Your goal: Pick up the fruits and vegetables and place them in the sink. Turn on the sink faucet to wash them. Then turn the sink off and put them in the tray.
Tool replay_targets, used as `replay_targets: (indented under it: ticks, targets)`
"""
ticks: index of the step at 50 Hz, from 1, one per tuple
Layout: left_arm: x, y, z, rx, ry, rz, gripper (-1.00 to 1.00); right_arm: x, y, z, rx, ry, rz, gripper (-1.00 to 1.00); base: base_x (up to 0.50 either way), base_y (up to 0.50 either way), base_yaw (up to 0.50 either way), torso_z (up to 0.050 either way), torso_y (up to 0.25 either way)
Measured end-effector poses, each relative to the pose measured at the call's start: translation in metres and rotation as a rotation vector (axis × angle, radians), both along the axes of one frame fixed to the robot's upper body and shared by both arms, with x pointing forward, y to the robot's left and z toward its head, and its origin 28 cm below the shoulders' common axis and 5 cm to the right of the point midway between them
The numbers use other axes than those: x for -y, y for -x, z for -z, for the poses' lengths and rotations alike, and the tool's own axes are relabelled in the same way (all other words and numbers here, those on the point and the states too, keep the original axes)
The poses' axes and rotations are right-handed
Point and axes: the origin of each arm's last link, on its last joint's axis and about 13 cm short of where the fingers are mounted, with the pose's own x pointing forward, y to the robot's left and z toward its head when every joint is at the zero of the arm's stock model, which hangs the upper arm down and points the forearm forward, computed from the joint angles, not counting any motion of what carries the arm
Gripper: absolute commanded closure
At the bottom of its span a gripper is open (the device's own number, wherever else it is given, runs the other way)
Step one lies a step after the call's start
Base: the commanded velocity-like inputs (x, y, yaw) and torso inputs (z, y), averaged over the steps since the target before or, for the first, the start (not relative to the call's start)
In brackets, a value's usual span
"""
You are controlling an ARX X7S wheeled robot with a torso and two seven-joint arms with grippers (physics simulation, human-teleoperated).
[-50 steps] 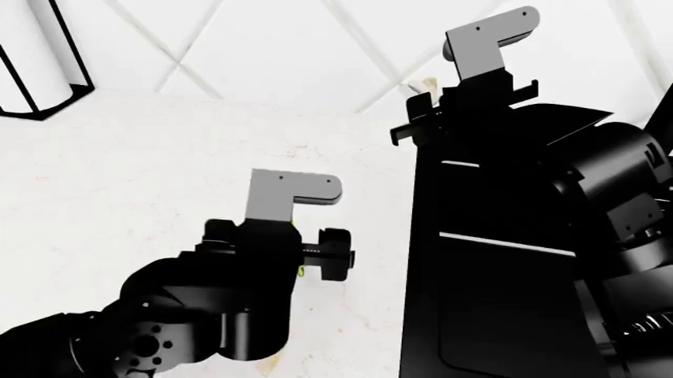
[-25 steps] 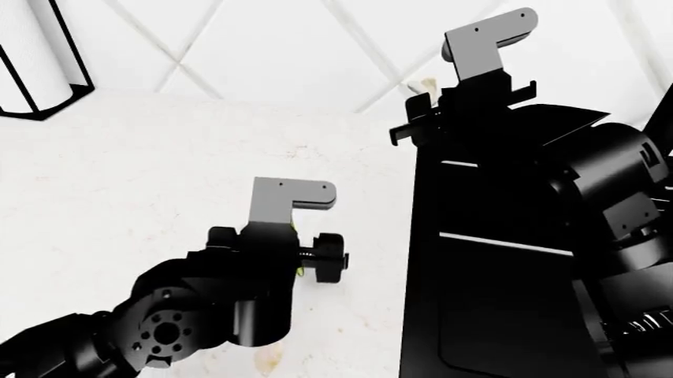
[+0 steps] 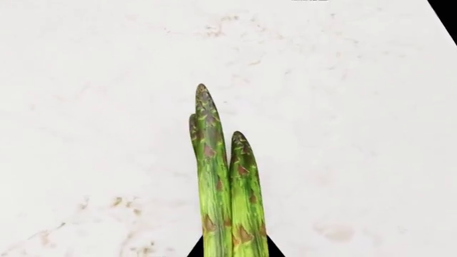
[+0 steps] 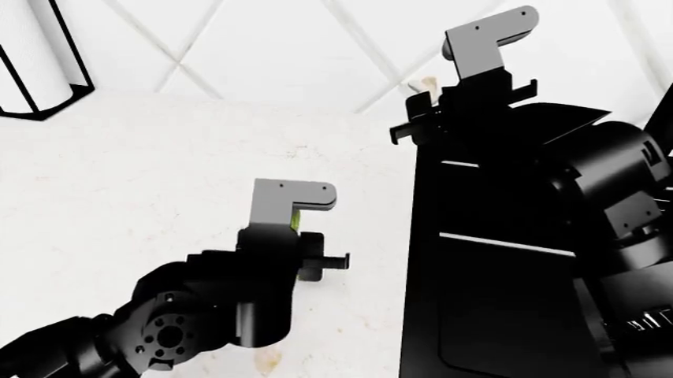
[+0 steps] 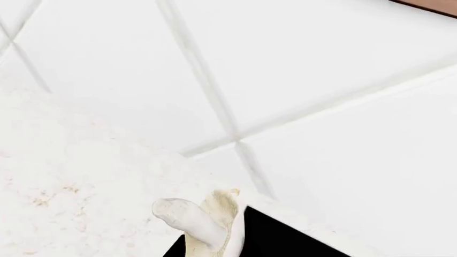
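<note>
My left gripper (image 3: 230, 249) is shut on the bunch of green asparagus stalks (image 3: 214, 176), whose tips point out over the white marble counter (image 3: 85, 107). In the head view it (image 4: 299, 236) hangs above the counter, left of the black sink (image 4: 474, 299), with a sliver of green (image 4: 295, 223) showing. My right gripper (image 5: 214, 243) is shut on the whitish garlic-like piece (image 5: 196, 219). In the head view it (image 4: 426, 102) is at the sink's far left corner with the pale piece (image 4: 422, 85) sticking out. The faucet and the tray are out of view.
A paper towel roll in a black holder (image 4: 31, 63) stands at the back left. A white tiled wall (image 4: 273, 47) runs behind the counter. My right arm (image 4: 620, 189) covers much of the sink.
My left wrist has turned and shifted slightly, so more green shows under its grey bracket. The right arm has not moved.
</note>
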Motion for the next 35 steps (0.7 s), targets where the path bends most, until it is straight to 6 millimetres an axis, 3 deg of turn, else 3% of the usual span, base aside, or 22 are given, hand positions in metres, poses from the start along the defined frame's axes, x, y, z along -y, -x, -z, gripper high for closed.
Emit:
replay_targets:
  ticks: [12, 19, 35]
  targets:
    - [-0.01, 0.008, -0.012, 0.131, -0.031, 0.058, 1.0, 0.004, 0.004, -0.001, 0.009, -0.008, 0.008, 1.0, 0.0, 0.0, 0.0, 0.0, 0.0]
    - [-0.022, 0.01, -0.04, 0.264, -0.005, 0.095, 1.0, 0.007, 0.009, -0.002, 0.027, -0.017, 0.017, 1.0, -0.07, -0.01, 0.0, 0.0, 0.0]
    - [-0.051, 0.024, -0.104, 0.521, 0.054, 0.129, 1.0, 0.01, 0.029, -0.008, 0.081, -0.012, 0.01, 1.0, -0.48, -0.1, 0.0, 0.0, 0.0]
